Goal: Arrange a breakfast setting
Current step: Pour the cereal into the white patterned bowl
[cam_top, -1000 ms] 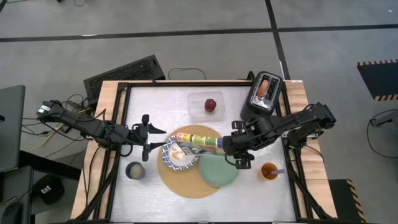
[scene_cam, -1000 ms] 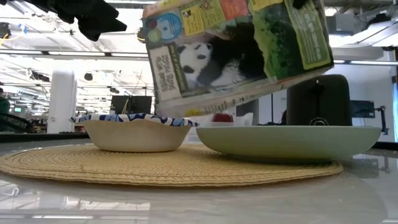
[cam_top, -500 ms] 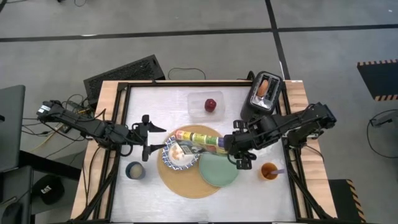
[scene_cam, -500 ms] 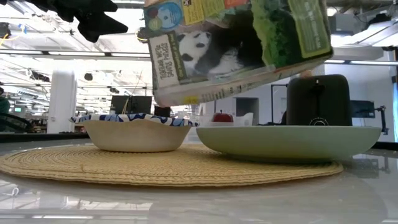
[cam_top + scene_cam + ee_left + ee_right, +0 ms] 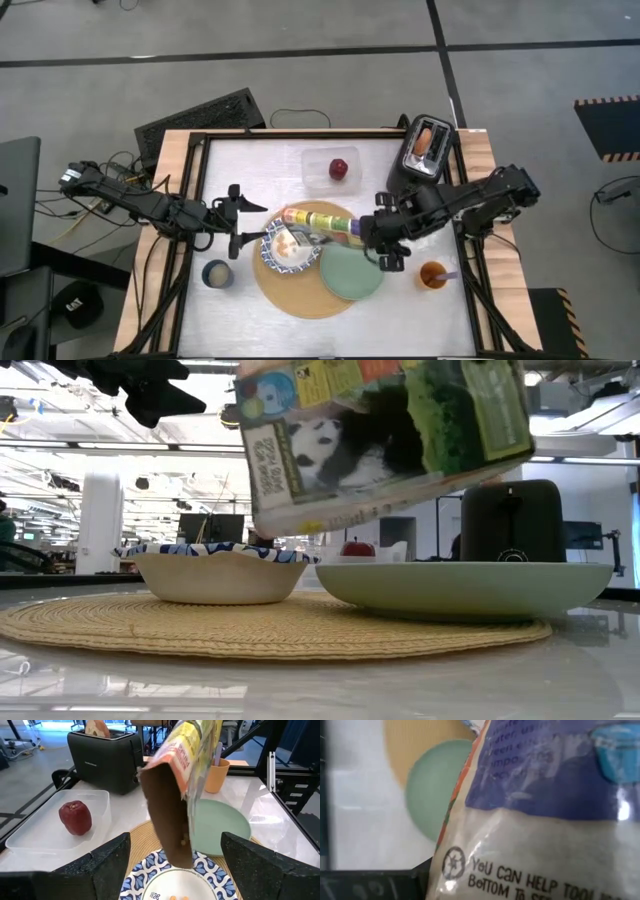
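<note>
My right gripper (image 5: pixel 378 238) is shut on the panda cereal box (image 5: pixel 320 222), which is tipped with its open end (image 5: pixel 172 850) over the blue-and-white bowl (image 5: pixel 285 247). The bowl and the pale green plate (image 5: pixel 350 272) rest on the round tan mat (image 5: pixel 300 285). A few cereal pieces lie in the bowl (image 5: pixel 175 885). My left gripper (image 5: pixel 240 215) is open and empty, just left of the bowl. The red apple (image 5: pixel 340 168) lies in a clear container. The toast (image 5: pixel 427 140) stands in the black toaster (image 5: pixel 422 155). My right gripper holds the cereal box by its closed bottom end (image 5: pixel 358 232), coming from the table's right side. The box covers the right part of the right wrist view (image 5: pixel 545 820). The box hangs clear of the table, slanted, its open end lowest, above the bowl (image 5: pixel 215 572).
An orange cup (image 5: pixel 432 275) with a pale handle in it stands right of the plate. A small cup (image 5: pixel 216 273) stands left of the mat. The clear container (image 5: pixel 330 168) and the toaster are at the far side. A black frame (image 5: pixel 195 200) rims the table.
My right gripper has raised the cereal box a little over the bowl, and the box has stayed tipped with its open end down. My left gripper has kept still.
</note>
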### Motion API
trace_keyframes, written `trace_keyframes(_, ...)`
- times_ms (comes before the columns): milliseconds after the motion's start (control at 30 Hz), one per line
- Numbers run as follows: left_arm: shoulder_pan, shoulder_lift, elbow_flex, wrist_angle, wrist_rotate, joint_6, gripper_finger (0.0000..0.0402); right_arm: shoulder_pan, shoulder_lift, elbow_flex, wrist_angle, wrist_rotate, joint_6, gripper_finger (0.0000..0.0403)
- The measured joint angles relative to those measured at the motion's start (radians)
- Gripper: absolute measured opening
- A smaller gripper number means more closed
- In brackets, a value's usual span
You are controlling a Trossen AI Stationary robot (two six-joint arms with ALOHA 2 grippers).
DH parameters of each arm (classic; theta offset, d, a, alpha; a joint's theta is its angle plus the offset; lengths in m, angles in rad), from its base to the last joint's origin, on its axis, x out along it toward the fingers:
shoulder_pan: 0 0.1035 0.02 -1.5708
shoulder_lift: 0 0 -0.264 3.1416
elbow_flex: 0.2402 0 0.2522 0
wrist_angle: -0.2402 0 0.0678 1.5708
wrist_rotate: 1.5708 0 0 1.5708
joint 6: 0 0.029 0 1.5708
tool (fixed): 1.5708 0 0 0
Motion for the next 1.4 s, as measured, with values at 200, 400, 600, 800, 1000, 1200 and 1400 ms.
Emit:
trace_keyframes(200, 0.0, 0.0, 0.0, 0.0, -0.002, 0.0, 0.0296, 0.01, 0.0, 0.0, -0.007, 0.012, -0.007, 0.0189)
trace_keyframes(400, 0.0, 0.0, 0.0, 0.0, -0.002, 0.0, 0.0296, 0.016, 0.001, 0.0, -0.004, 0.072, 0.0, 0.0189)
trace_keyframes(600, 0.0, 0.0, 0.0, 0.0, -0.002, 0.0, 0.0296, 0.011, 0.001, 0.0, -0.004, 0.023, 0.019, 0.0189)
trace_keyframes(800, 0.0, 0.0, 0.0, 0.0, -0.001, 0.0, 0.0296, 0.021, 0.001, 0.0, -0.015, 0.005, 0.022, 0.0188)
trace_keyframes(1000, 0.0, 0.0, 0.0, 0.0, -0.001, 0.0, 0.0296, 0.014, 0.001, 0.0, -0.011, -0.001, 0.035, 0.0187)
trace_keyframes(1200, 0.0, 0.0, 0.0, 0.0, 0.0, 0.0, 0.0296, 0.006, 0.0, 0.0, -0.009, -0.011, 0.036, 0.0187)
trace_keyframes(1400, 0.0, 0.0, 0.0, 0.0, 0.0, 0.0, 0.0296, 0.012, 0.0, 0.0, -0.023, -0.005, 0.034, 0.0187)
